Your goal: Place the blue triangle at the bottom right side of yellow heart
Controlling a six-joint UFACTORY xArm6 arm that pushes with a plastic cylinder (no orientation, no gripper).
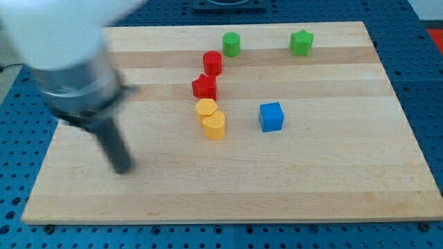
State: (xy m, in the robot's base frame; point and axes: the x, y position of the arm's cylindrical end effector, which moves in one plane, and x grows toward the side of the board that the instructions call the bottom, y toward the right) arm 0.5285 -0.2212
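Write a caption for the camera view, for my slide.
Rod tip moves over the board's left, far from the yellow heart and the blue block.

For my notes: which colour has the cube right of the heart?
Blue: the cube, seen clearly in the camera view, right of the yellow heart.
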